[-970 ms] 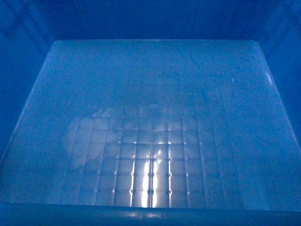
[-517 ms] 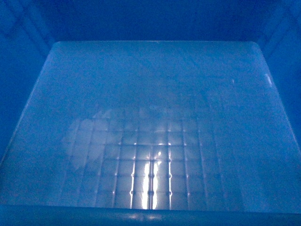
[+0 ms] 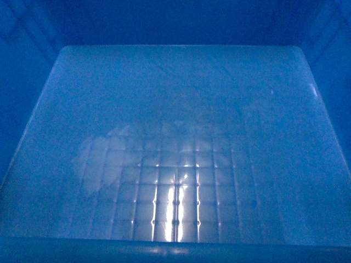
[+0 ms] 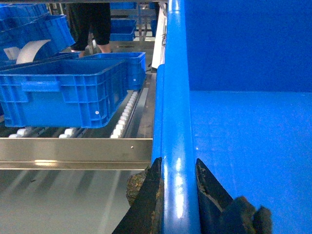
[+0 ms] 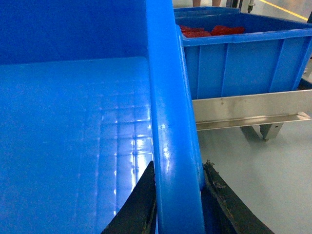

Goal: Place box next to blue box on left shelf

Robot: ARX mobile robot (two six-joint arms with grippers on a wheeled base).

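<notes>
— At the head camera, what is filling the view?
— The large bright-blue plastic crate [image 3: 175,137], its grid-embossed glossy floor gleaming.

— How are the grippers sitting?
— The left gripper [image 4: 178,195] is pinching the crate's thick left rim between closed-in fingers; the right gripper [image 5: 178,195] is clamping the right rim likewise.

— And the grey roller shelf [image 4: 122,122]?
— It is lying just left of the crate, carrying another ribbed blue box [image 4: 63,97].
</notes>
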